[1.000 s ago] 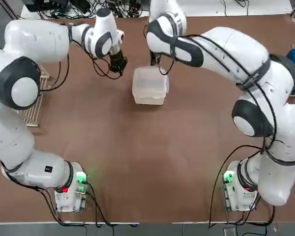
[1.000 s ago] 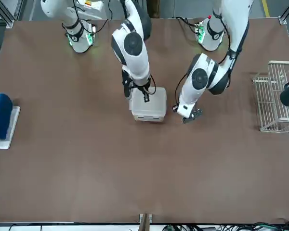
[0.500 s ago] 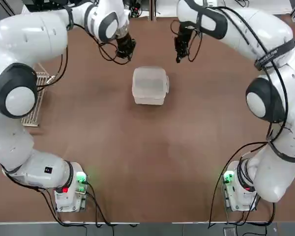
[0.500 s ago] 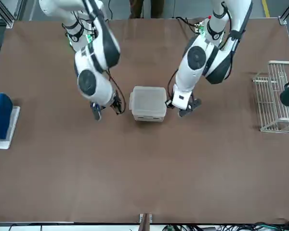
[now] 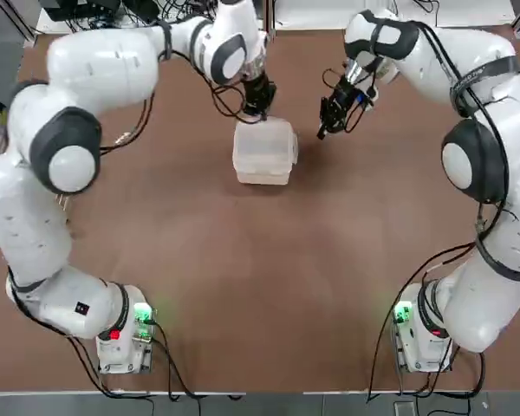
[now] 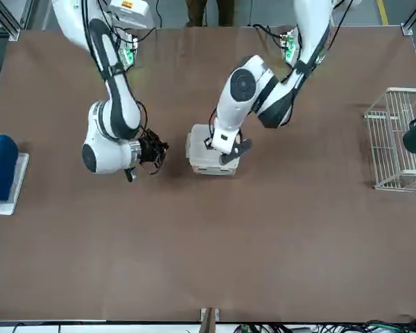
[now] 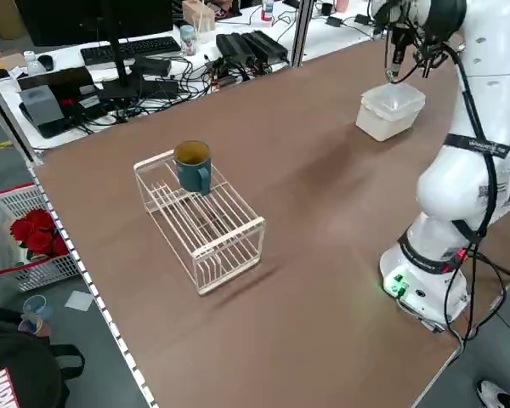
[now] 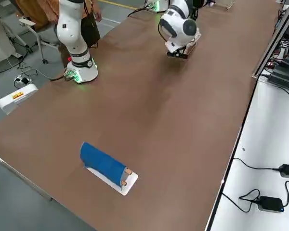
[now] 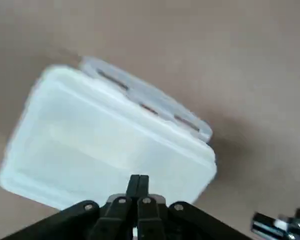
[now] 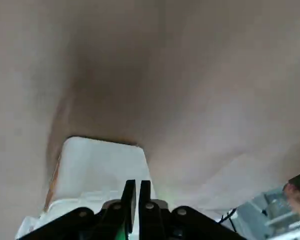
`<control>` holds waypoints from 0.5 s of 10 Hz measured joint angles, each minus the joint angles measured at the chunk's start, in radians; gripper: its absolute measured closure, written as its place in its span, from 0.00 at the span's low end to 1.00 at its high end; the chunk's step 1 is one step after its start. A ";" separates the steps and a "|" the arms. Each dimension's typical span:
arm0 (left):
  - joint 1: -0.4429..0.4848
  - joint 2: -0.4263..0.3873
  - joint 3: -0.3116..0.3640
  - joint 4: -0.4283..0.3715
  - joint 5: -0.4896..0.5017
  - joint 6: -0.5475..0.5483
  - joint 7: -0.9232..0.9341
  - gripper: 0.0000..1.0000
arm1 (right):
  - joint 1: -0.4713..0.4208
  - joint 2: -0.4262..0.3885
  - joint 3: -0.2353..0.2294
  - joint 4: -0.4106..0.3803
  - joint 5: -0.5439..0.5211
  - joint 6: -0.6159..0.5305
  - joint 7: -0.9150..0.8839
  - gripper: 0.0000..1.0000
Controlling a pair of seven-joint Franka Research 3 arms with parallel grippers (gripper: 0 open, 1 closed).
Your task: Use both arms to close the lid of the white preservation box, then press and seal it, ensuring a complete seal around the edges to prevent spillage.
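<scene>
Seen from the robot's side, a person's legs (image 6: 210, 12) stand behind the arm bases. On the brown table (image 5: 260, 286), the wire rack (image 7: 206, 223) lies at the left, bearing a mug (image 7: 192, 167). Farther on is the white box (image 5: 263, 170), its lid (image 5: 267, 140) lying over it and one latch flap (image 9: 150, 99) projecting outward. The left gripper (image 9: 138, 179), closed, is above the lid; contact cannot be told. The right gripper (image 10: 137, 184), slightly open and holding nothing, hangs right of the box, apart. A keyboard (image 7: 129, 51) occupies the desk beyond.
</scene>
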 joint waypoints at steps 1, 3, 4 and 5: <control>-0.030 0.023 0.008 0.010 0.000 0.019 -0.020 0.99 | 0.001 -0.001 0.004 -0.033 0.052 0.013 -0.032 0.90; -0.080 0.052 0.044 0.015 0.000 0.084 -0.043 0.99 | 0.006 -0.004 0.010 -0.060 0.131 0.028 -0.050 0.90; -0.104 0.063 0.072 0.017 0.000 0.110 -0.048 0.99 | 0.015 -0.005 0.013 -0.069 0.173 0.048 -0.057 0.91; -0.122 0.072 0.093 0.024 0.000 0.128 -0.061 0.99 | 0.034 -0.005 0.015 -0.080 0.212 0.068 -0.068 0.93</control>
